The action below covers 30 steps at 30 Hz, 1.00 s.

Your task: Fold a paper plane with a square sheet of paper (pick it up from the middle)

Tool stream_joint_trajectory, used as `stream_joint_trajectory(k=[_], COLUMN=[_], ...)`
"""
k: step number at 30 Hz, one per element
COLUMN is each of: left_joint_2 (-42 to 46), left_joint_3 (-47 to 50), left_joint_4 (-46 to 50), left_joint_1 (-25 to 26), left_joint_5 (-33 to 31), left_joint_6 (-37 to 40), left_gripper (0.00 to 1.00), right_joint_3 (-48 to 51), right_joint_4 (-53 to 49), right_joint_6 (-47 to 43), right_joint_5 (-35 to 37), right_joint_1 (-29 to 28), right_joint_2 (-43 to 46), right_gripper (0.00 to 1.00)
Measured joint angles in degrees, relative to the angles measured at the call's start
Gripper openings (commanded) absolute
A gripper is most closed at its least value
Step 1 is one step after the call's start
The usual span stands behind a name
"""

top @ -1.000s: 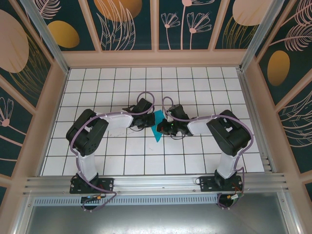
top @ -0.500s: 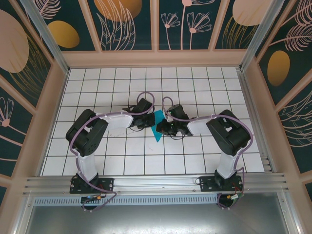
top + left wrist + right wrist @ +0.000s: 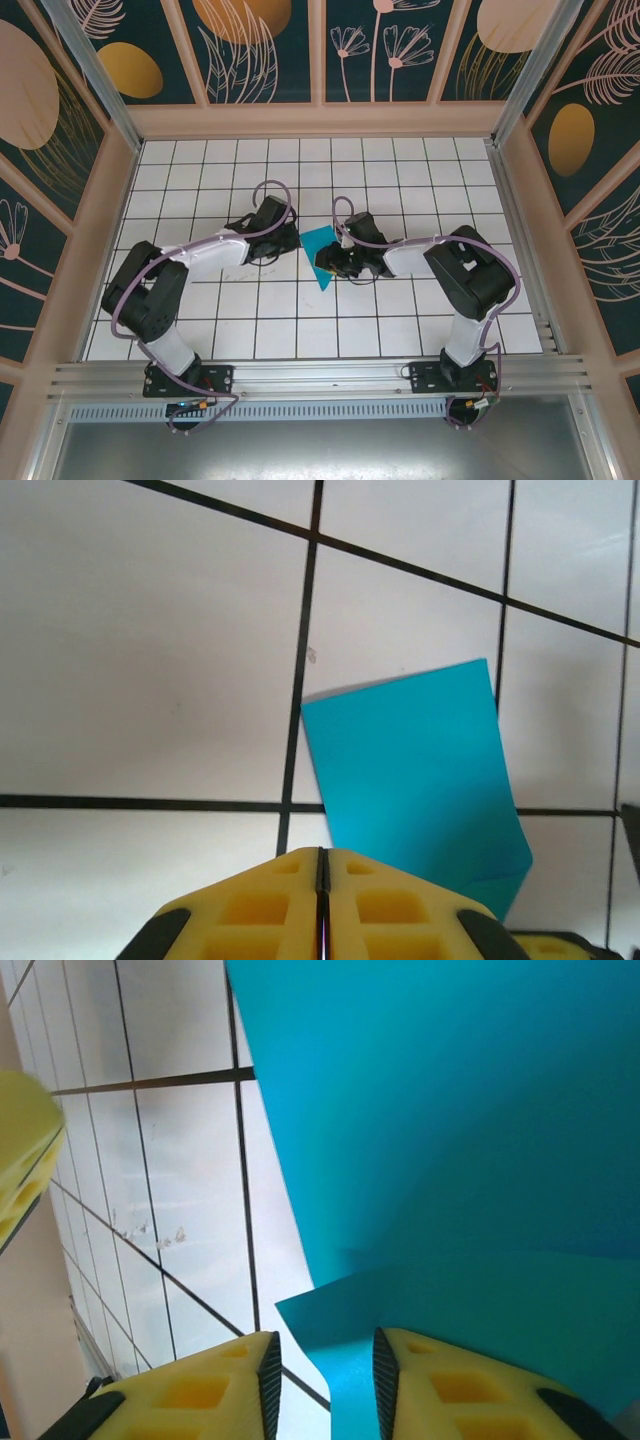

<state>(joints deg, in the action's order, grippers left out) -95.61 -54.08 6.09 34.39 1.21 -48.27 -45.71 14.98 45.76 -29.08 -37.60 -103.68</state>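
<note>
The white grid-tiled table (image 3: 200, 330) has both arms reaching in toward its middle. There the square sheet of paper (image 3: 318, 241) lies as a creased teal shape on the tiles, one layer folded over another. The right gripper (image 3: 325, 1352) is at the paper's edge, its yellow jaws parted with the teal layer between them; whether either pad touches it is hard to tell. The left gripper (image 3: 322, 856) sits just beside the paper, clear of it, jaws pressed together on nothing.

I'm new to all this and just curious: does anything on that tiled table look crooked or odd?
Only the teal paper: it is folded over and lies skewed against the black grid lines. Nothing looks torn or spilled.
</note>
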Motion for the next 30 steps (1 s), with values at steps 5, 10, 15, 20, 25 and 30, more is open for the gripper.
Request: stream_joint_trajectory(k=[5,10,15,20,25,30], left_joint_2=[1.22,1.22,1.16,-0.02,-2.89,-5.51], left_joint_3=[1.99,3.93,4.44,4.44,4.31,3.67], left_joint_4=[-3.10,-6.25,-8.24,-10.01,-10.10,-9.29], left_joint_1=[0.04,0.31,2.01,4.04,5.16,5.18], left_joint_5=[3.76,8.20,11.45,13.27,13.46,12.68], left_joint_6=[-0.04,-0.33,-0.68,-0.92,-0.92,-0.90], left_gripper=[0.08,0.03,0.00,0.00,0.00,0.00], right_joint_3=[0.09,0.13,0.13,0.13,0.13,0.11], right_joint_4=[-0.46,-1.11,-1.36,-1.36,-1.42,-1.44], right_joint_6=[0.00,-0.31,-0.28,-0.28,-0.28,-0.26], right_joint_5=[0.96,1.64,2.01,2.03,2.03,2.03], right_joint_1=[0.00,0.00,0.00,0.00,0.00,0.00], right_joint_2=[-0.13,-0.50,-0.55,-0.57,-0.57,-0.57], right_gripper=[0.22,0.06,0.00,0.00,0.00,0.00])
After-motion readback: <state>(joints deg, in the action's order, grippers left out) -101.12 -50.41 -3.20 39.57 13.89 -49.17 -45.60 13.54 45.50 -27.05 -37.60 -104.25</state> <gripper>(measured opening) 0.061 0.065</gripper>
